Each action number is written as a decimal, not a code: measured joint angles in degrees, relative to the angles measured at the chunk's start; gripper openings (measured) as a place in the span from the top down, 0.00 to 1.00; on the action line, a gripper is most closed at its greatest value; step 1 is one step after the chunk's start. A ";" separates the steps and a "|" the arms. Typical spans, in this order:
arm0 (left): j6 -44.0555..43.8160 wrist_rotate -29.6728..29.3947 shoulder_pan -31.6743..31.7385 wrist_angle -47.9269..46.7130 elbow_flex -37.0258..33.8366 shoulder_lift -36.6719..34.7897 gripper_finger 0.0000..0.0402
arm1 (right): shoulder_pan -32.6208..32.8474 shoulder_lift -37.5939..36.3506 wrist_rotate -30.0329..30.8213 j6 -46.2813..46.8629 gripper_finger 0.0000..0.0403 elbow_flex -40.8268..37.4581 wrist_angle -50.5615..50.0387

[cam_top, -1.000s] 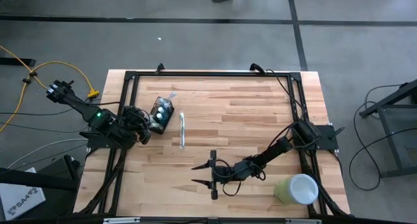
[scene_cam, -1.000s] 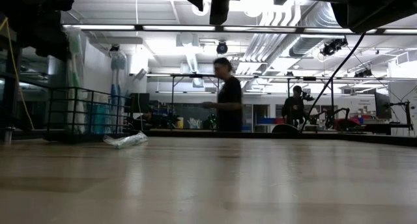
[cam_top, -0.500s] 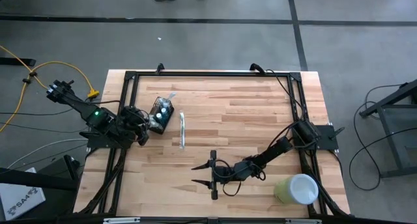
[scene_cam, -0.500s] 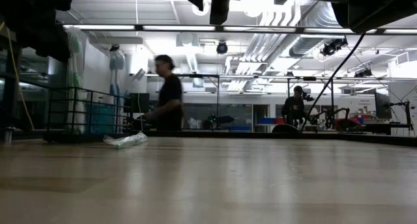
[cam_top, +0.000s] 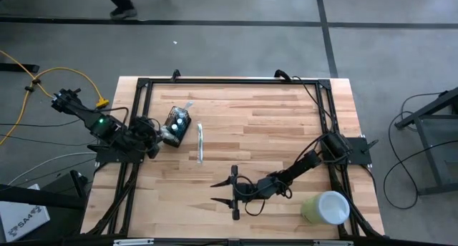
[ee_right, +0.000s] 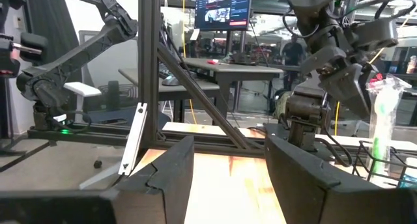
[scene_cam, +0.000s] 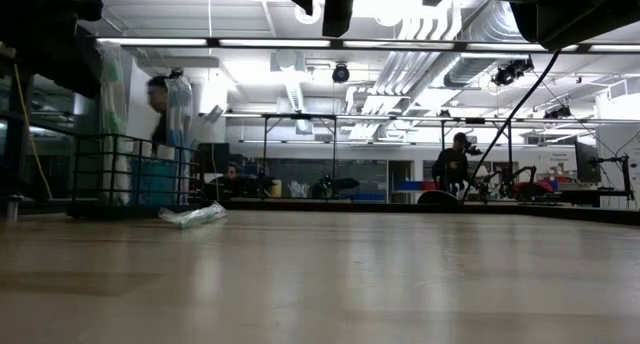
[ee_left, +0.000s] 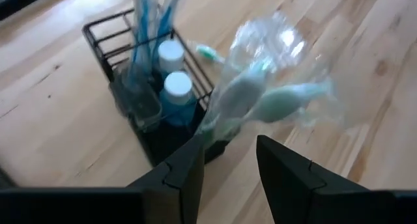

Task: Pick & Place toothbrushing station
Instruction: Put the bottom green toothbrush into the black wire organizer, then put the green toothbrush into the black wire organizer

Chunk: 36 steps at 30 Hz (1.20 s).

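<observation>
While left end effector (cam_top: 159,137) sat with fingers apart just beside toothbrushing station (cam_top: 177,125), holder stood on worktop (cam_top: 272,124) near its left edge. Right end effector (cam_top: 223,191) rested spread wide, mid-worktop, well apart from station.

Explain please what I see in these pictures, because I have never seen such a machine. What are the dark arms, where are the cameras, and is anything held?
This is a robot with two dark arms at a wooden table. One camera looks straight down, one sits at table height, and one rides on each wrist.

From above, the left gripper is just beside the black wire-mesh holder, which has small bottles and toothbrushes in it. Its fingers are open and hold nothing. A white strip lies next to the holder, and a pale green cup sits near the table's right corner.

The right gripper rests open over bare wood, waiting, also empty.
</observation>
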 joint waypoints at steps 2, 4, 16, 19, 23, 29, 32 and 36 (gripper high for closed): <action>-1.16 1.55 0.00 -1.49 0.00 0.02 0.66 | 0.00 0.00 0.00 -0.01 0.56 0.00 0.00; -1.98 2.82 0.00 -2.48 0.00 0.00 0.66 | 0.00 0.00 0.02 0.01 0.56 0.02 0.00; 0.29 15.85 -0.32 4.23 0.48 0.07 0.66 | 0.00 0.00 0.00 0.01 0.56 0.00 -0.02; 4.27 16.46 -1.58 11.23 0.48 0.10 0.66 | 0.00 0.00 0.02 0.01 0.56 0.02 -0.02; 9.34 16.13 -3.60 19.43 0.50 1.53 0.66 | 0.00 0.00 0.02 0.01 0.56 0.02 -0.40; 13.32 15.13 -5.71 25.15 0.50 8.55 0.66 | -0.31 0.00 0.98 4.25 0.56 0.04 -3.32; 15.73 14.70 -6.25 26.72 0.50 12.23 0.66 | -1.67 0.00 2.10 10.77 0.56 0.04 -8.20; 18.83 12.42 -7.16 28.39 0.50 15.40 0.66 | -4.87 -0.65 1.23 19.89 0.56 0.04 -15.55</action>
